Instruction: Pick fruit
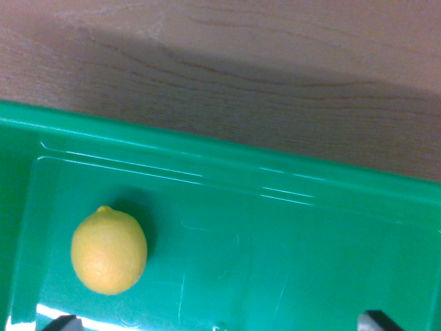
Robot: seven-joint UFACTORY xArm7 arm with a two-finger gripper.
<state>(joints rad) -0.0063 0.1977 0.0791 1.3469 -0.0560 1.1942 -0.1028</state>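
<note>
A yellow lemon (109, 251) lies inside a green plastic tray (289, 234), toward the wrist view's left. Two dark fingertips (63, 323) of my gripper (220, 321) poke in at the bottom edge, one near the bottom left and one near the bottom right. They stand far apart with nothing between them, so the gripper is open. The left fingertip is just below the lemon and apart from it.
The tray's raised rim (207, 148) runs slantwise across the view. Beyond it is a wooden tabletop (241, 62), partly in shadow.
</note>
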